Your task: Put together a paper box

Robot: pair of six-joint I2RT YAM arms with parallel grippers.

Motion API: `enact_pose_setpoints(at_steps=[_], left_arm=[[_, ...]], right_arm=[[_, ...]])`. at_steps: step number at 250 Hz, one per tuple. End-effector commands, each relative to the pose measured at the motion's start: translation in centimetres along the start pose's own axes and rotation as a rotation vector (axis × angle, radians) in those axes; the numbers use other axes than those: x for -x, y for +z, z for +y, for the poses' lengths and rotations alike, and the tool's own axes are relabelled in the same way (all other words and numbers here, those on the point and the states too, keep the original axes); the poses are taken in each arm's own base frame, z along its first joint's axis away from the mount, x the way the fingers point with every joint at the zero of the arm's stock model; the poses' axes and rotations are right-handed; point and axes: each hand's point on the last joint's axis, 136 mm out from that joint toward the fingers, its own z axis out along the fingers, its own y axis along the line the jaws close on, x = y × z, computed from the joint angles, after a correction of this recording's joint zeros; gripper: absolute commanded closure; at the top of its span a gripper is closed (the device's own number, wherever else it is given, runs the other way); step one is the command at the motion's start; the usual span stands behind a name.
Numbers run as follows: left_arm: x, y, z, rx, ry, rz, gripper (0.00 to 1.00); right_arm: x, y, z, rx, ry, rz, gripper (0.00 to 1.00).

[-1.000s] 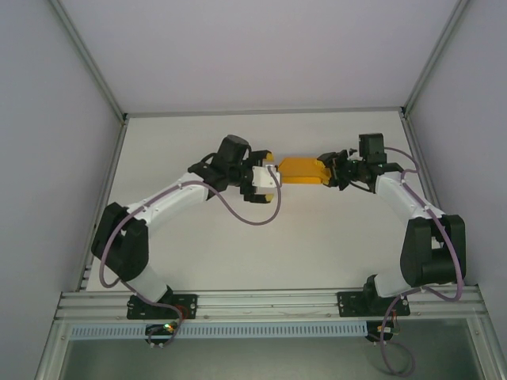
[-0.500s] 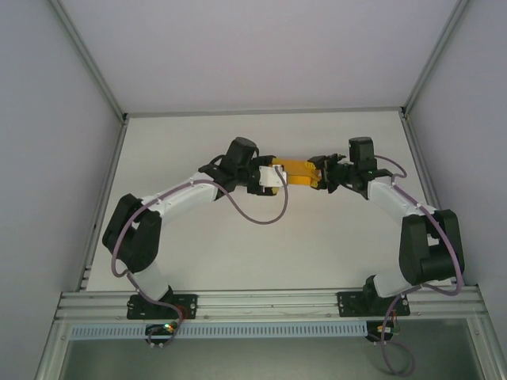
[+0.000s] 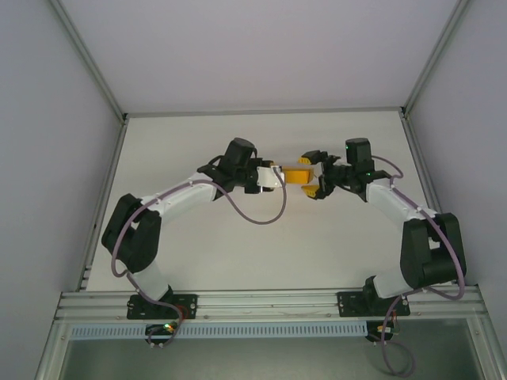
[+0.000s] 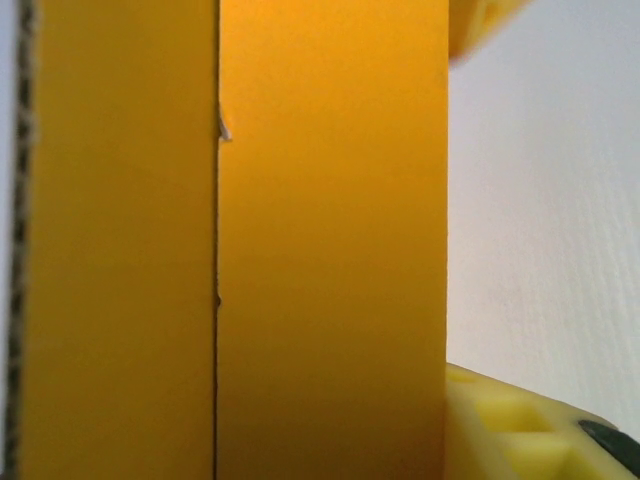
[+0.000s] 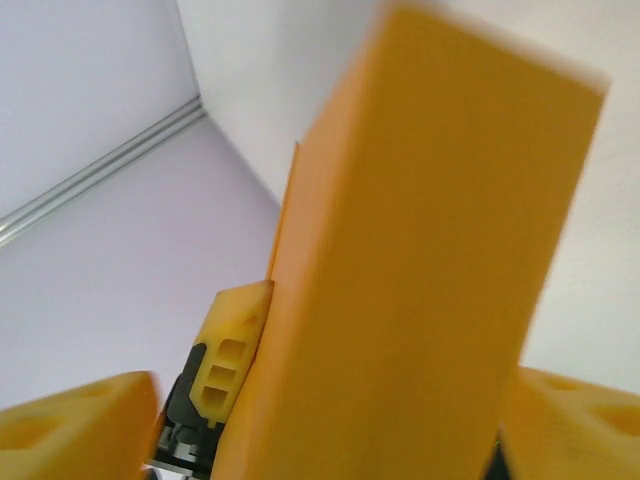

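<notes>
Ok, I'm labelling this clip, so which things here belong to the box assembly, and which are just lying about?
In the job: paper box, left hand, right hand.
Just there: table, purple cables, aluminium rail at the near edge.

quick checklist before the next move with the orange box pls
1. left gripper closed on the paper box: ok, finger flat against its side
2. right gripper open: ok, jaws spread wider than the box
3. box folded into a rectangular shape: ok
4. end flaps tucked: cannot tell
5. box clear of the table: cannot tell
</notes>
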Motion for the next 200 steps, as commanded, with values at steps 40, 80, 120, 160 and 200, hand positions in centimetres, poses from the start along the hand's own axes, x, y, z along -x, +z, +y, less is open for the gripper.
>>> enact_pose_setpoints(at_steps=[40, 80, 120, 160, 200], left_arm=[[-2.7, -3.8, -3.6, -0.359, -0.174, 0.085, 0.60], [-4.5, -4.6, -5.1, -0.525, -0.269, 0.187, 0.59], [-5.7, -4.1, -4.3, -0.576, -0.402, 0.241, 0.58], [-7.1, -3.0, -4.5, -0.573, -0.424, 0.304, 0.57], [-7.9, -1.7, -4.5, -0.520, -0.422, 0.333, 0.56]], right_arm=[[5.6, -11.0, 3.4, -0.291, -0.809, -0.598, 0.00], [3.2, -10.3, 5.9, -0.061, -1.160, -0.613, 0.00], [0.1, -6.3, 5.2, -0.031, -1.299, -0.359, 0.00], [-1.3, -1.6, 3.3, -0.140, -1.387, -0.187, 0.12], [-2.1, 2.1, 2.7, -0.164, -1.408, -0.089, 0.28]])
